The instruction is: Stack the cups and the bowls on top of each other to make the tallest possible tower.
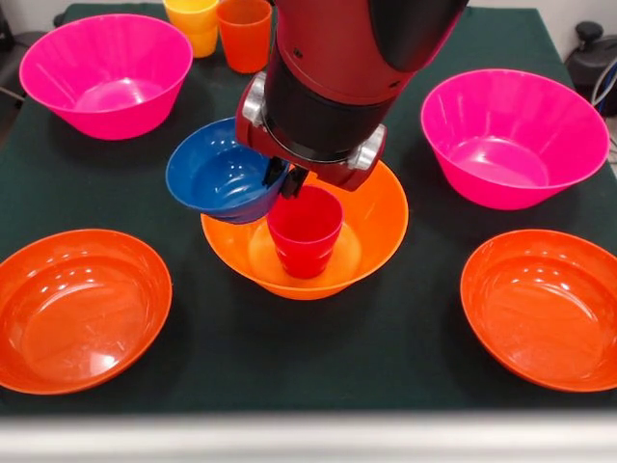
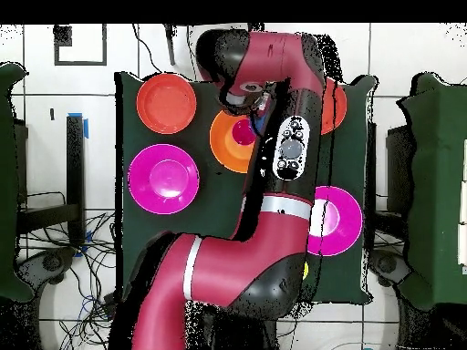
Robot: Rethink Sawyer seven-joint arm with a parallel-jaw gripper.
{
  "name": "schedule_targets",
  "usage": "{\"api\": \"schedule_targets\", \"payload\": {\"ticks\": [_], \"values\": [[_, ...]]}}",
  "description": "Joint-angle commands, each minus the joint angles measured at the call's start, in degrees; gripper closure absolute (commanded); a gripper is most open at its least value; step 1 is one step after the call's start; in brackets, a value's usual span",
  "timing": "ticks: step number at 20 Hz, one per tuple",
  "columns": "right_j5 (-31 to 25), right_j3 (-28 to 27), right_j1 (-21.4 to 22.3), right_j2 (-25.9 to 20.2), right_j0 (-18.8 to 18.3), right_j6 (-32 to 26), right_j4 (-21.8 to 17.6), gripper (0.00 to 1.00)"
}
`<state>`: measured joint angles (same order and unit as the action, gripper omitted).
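Observation:
My gripper (image 1: pixel 286 179) is shut on the rim of the small blue bowl (image 1: pixel 220 174) and holds it tilted, just left of and above the red cup (image 1: pixel 306 230). The red cup stands upright inside the large orange bowl (image 1: pixel 371 230) at the table's middle; both show in the overhead view, cup (image 2: pixel 243 132) in bowl (image 2: pixel 222 143). The yellow cup (image 1: pixel 194 21) and the orange cup (image 1: pixel 245 33) stand side by side at the far edge. The green cup is out of view. In the overhead view the arm hides the blue bowl.
Two large pink bowls stand at the far left (image 1: pixel 108 73) and the right (image 1: pixel 511 135). Two shallow red-orange bowls sit at the near left (image 1: pixel 77 307) and near right (image 1: pixel 545 304). The arm (image 2: pixel 274 182) crosses the table in the overhead view.

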<state>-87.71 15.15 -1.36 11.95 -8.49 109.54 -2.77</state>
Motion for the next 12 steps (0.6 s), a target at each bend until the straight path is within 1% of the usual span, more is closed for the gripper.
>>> {"api": "schedule_targets", "payload": {"ticks": [1,5,7,8,12], "values": [[13.8,12.6,7.2,-2.3,1.0,-13.4,-3.3,1.0],[12.6,9.0,5.2,-2.5,0.7,-13.0,-3.1,1.0],[12.5,8.3,4.8,-2.3,0.7,-13.1,-3.0,1.0],[12.5,8.8,5.2,-2.3,0.7,-13.3,-2.9,1.0],[10.9,5.7,3.7,-2.0,0.5,-13.5,-2.5,1.0]]}}
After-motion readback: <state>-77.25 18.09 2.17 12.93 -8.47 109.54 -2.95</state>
